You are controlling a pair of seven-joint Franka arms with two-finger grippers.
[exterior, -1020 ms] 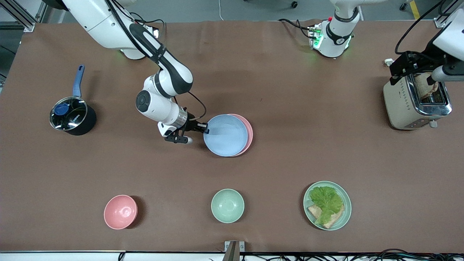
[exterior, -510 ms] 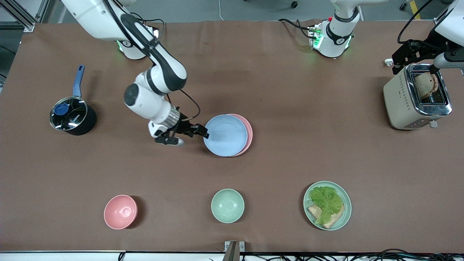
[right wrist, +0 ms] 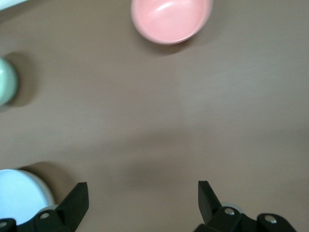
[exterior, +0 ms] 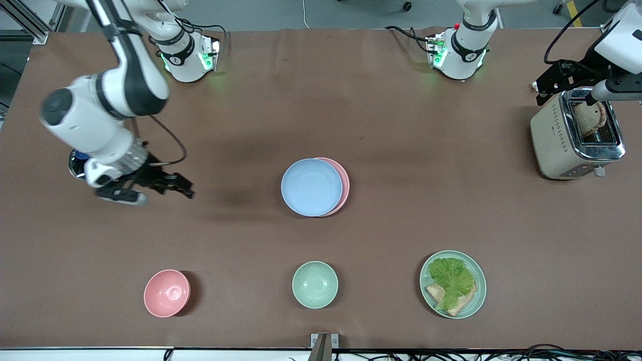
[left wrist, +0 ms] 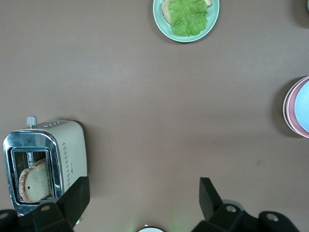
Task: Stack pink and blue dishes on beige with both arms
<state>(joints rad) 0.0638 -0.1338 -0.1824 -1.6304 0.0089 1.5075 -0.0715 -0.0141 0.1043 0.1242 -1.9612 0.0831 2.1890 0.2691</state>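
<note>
The light blue plate [exterior: 311, 187] lies on top of the pale pink plate [exterior: 345, 184] in the middle of the table; only a crescent of pink shows. In the left wrist view the blue plate [left wrist: 305, 104] and the pink plate [left wrist: 291, 107] sit over a thin cream rim, the beige plate [left wrist: 284, 104]; the front view hides it. My right gripper [exterior: 183, 186] [right wrist: 142, 193] hangs open and holds nothing, over bare table beside the pot, well apart from the stack. My left gripper [exterior: 549, 85] [left wrist: 145, 191] is open, high over the toaster's end of the table.
A black pot [exterior: 75, 168] is mostly covered by my right arm. A pink bowl [exterior: 167, 293], a mint bowl [exterior: 315, 284] and a mint plate with lettuce and bread [exterior: 453, 284] stand near the front camera. A toaster [exterior: 577, 135] holds bread.
My right gripper let go of the blue plate's rim and swung away toward the pot. The blue plate stayed on the pink one. The left arm barely shifted.
</note>
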